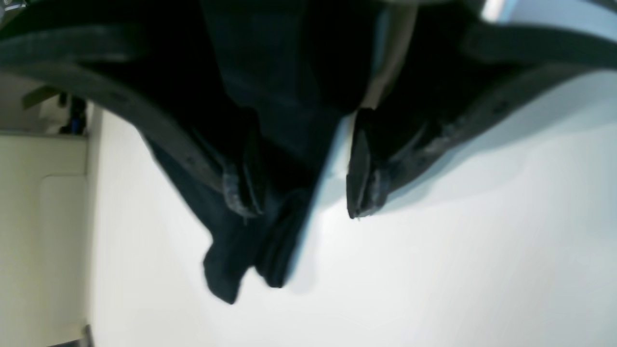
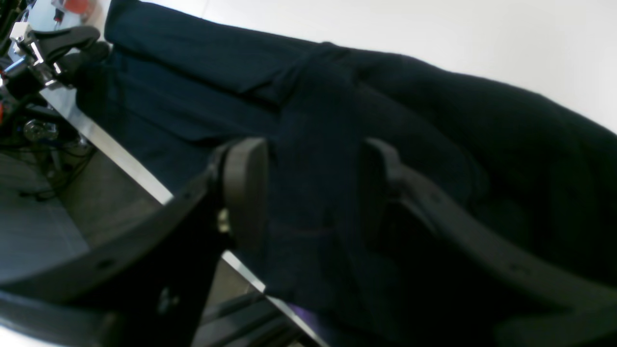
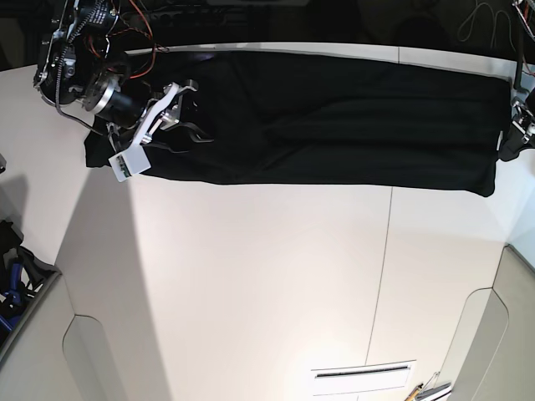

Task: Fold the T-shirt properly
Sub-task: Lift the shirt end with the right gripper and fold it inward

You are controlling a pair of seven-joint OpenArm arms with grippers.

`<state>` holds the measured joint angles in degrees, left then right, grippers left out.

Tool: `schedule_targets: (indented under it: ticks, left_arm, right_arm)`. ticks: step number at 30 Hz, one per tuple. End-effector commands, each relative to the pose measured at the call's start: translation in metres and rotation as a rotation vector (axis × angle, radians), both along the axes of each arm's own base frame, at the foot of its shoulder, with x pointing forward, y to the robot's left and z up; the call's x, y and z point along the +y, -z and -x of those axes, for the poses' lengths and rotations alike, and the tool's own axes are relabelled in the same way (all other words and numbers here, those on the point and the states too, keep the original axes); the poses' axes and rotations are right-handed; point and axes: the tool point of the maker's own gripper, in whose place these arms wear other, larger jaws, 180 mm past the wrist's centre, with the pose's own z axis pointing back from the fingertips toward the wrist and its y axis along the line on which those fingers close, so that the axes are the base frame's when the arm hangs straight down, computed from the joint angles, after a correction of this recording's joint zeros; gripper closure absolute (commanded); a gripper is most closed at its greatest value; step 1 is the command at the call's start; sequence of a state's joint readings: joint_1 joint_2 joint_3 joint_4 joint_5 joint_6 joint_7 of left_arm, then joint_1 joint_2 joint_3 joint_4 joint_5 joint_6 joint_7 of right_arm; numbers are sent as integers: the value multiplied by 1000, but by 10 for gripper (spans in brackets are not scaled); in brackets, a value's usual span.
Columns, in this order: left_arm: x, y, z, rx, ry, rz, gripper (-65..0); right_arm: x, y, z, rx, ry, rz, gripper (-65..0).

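White table [image 3: 267,284] fills most of the base view, and its large near part gives wide free room. Along the far edge lies the T-shirt [image 3: 334,125], a long black band of soft cloth with shallow folds, plain side up; it reaches almost from one end of the table to the other, and its back edge lies just short of the metal border [image 2: 120,159].

In the base view the right gripper [image 3: 180,117] leans over the cloth's left end, arm tilted down from the corner. Its wrist view shows the fingers [image 2: 246,193] wide apart with dark cloth between them, not pressed.

The left gripper [image 1: 303,188] is at the opposite end, above the tabletop. Its two pads stand apart; a dark fold hangs beside one pad [image 1: 248,178], and the other pad is free.
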<state>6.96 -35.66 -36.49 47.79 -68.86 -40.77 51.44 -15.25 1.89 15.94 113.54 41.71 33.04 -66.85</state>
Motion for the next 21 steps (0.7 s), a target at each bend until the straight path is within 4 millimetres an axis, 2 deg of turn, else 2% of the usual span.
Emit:
schedule_targets:
  ticks: [1,4,9,13,21]
  left_arm:
    - [0,8,7,63,28,-30,-319]
    - [-10,19,10,77,30,-20,-319]
    - [-19,25,12,82,32,3,-318]
    - [-30,31,20,134,79,33,-318]
    - [-40,30,25,178,148,44,-318]
  right_arm:
    - [2,-12,-7,-51,3,-20,-299]
    - [2,-13,-7,-52,3,-20,-299]
    - [2,-12,-7,-51,3,-20,-299]
    - [1,-12,-7,-51,3,-20,-299]
    - [2,-12,-7,-52,3,-20,-299]
